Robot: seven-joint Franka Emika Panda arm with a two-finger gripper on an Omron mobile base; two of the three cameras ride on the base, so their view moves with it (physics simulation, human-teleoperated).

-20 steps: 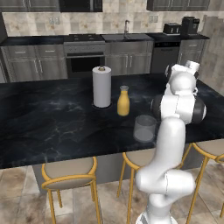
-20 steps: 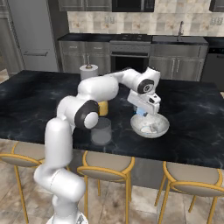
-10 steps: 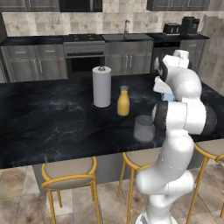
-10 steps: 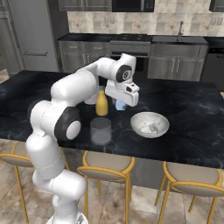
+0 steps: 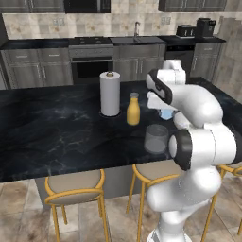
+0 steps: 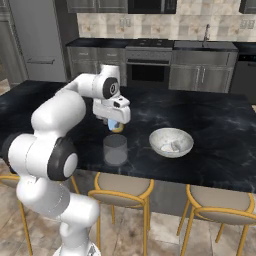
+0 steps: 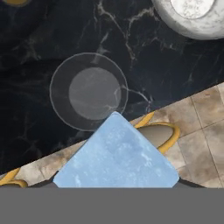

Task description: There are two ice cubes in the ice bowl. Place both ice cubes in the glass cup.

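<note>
Left to right on the dark tabletop (image 6: 220,130): the glass cup (image 6: 115,149) stands near the front edge, the ice bowl (image 6: 171,142) well apart to its right with 1 ice cube (image 6: 173,146) inside. The hand (image 6: 114,121), clenched on the other ice cube (image 7: 116,155), hangs above and just in front of the cup; judged from the hand view, a short shift away from the near edge would centre it over the cup's mouth.

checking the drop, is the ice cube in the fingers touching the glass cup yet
Apart. In the right base view the ice cube hangs in the gripper above the glass cup, with dark counter between them; the hand view looks down into an empty glass.
</note>
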